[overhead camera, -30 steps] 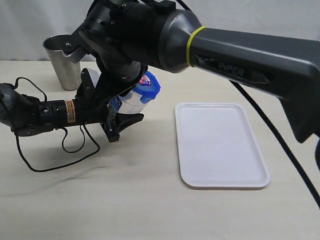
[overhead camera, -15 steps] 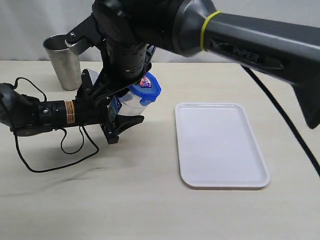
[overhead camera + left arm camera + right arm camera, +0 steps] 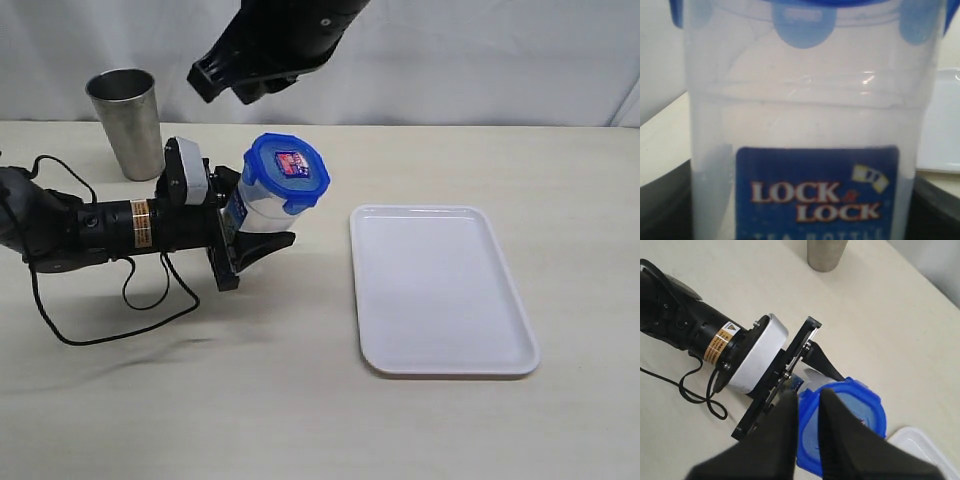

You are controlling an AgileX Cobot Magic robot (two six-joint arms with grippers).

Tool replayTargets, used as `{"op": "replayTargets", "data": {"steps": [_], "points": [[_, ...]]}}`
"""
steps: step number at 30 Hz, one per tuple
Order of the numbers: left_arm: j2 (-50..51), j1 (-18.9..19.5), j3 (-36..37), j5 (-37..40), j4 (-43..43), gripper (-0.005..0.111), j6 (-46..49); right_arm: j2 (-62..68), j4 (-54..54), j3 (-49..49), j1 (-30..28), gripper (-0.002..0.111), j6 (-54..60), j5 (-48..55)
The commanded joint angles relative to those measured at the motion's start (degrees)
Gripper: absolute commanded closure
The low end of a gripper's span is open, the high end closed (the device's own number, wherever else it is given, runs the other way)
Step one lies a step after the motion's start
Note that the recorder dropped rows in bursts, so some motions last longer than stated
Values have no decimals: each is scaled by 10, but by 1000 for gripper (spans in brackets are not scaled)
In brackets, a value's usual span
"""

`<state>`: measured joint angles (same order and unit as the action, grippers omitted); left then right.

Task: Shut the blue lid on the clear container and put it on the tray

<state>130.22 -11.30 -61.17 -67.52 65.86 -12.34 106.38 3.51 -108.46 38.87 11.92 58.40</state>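
Note:
The clear container [image 3: 262, 210] is tilted and held by my left gripper [image 3: 245, 222], which is shut on its body from the left. The blue lid [image 3: 289, 172] sits on the container's rim with its red-and-white sticker facing up. In the left wrist view the container [image 3: 810, 115] fills the frame, with the lid's tabs [image 3: 805, 27] hanging over the rim. My right gripper [image 3: 225, 88] hangs above the lid, apart from it. Its dark fingers [image 3: 785, 435] stand close together with only a thin gap and nothing between them, over the lid [image 3: 862, 410]. The white tray [image 3: 440, 290] lies to the right.
A steel cup [image 3: 128, 122] stands at the back left, behind the left arm. A black cable [image 3: 120, 310] loops on the table in front of that arm. The tray's corner [image 3: 927, 445] shows beside the lid in the right wrist view.
The right arm has lifted up and away from the lid, which now shows in full. The left gripper and the container have stayed in place.

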Motion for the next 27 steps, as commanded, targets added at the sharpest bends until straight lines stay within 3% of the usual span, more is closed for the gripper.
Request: {"op": "replayTargets", "data": {"steps": [1, 9, 16, 27], "points": [[-7, -1, -2, -24, -6, 107, 6, -67, 7, 75, -8, 103, 24, -71], [-7, -1, -2, -24, -10, 107, -40, -255, -6, 329, -8, 103, 22, -331], [-7, -1, -2, -24, -20, 107, -92, -457, -5, 571, -8, 104, -27, -492], [-48, -20, -2, -24, -21, 107, -103, -793, 8, 810, -8, 104, -53, -623]]}}
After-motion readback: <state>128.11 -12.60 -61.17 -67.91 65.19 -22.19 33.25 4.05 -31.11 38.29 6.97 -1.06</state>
